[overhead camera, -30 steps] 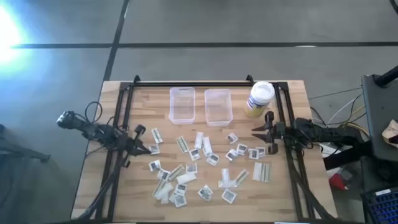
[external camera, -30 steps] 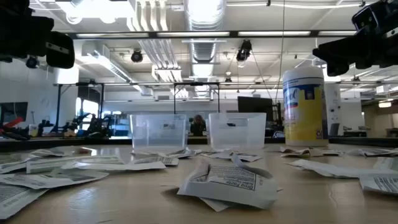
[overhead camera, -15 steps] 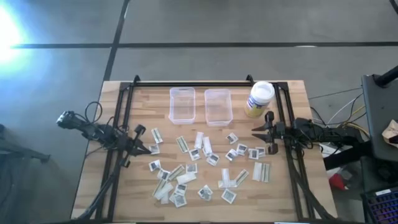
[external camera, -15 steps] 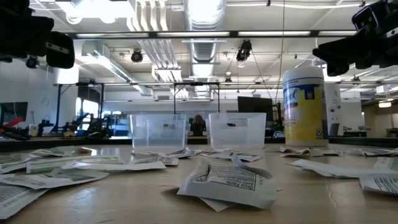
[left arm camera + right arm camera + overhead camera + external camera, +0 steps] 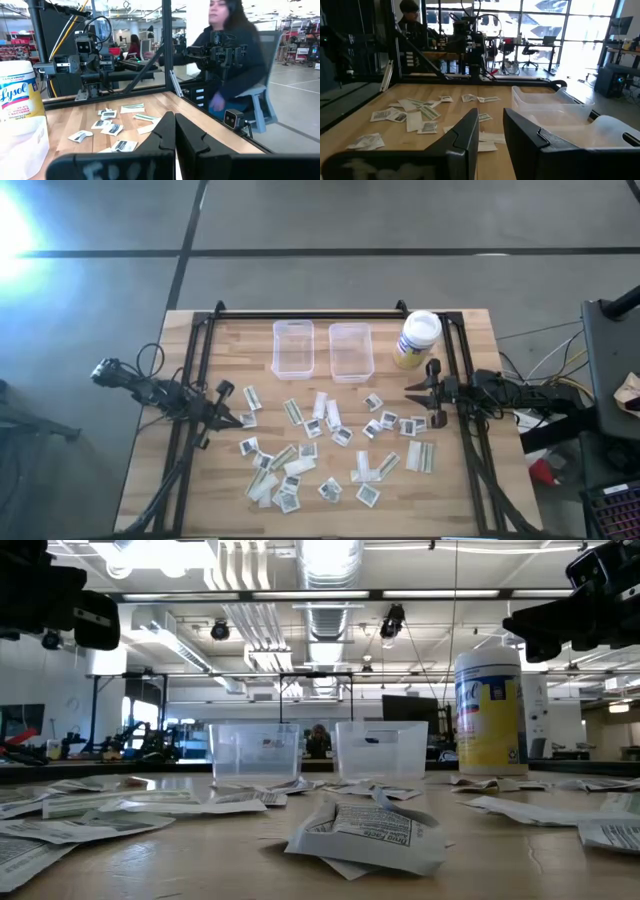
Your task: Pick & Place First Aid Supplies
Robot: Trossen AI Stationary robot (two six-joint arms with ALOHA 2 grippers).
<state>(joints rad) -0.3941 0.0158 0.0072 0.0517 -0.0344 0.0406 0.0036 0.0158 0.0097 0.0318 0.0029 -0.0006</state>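
Across the wooden bench [image 5: 470, 480] nothing has shifted: flat paper packets [image 5: 320, 442] lie untouched, left gripper [image 5: 226, 404] fingers pressed together, right gripper [image 5: 425, 395] fingers spread, empty; sorting not begun.

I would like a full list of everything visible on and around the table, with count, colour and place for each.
first aid packets: about thirty, white squares with dark print and pale narrow strips, scattered flat over the middle and near half of the table.
bins: two, clear plastic, side by side at the far middle; both look empty.
jar: one, yellowish with white lid, upright at the far right, beside the right bin.
table: one, light wood, with a black frame.
people: several, mostly in dark clothing, beyond the table in the wrist views.
left gripper: dark, at the left edge, jaws shut, holding nothing.
right gripper: dark, at the right edge near the jar, jaws apart, holding nothing.
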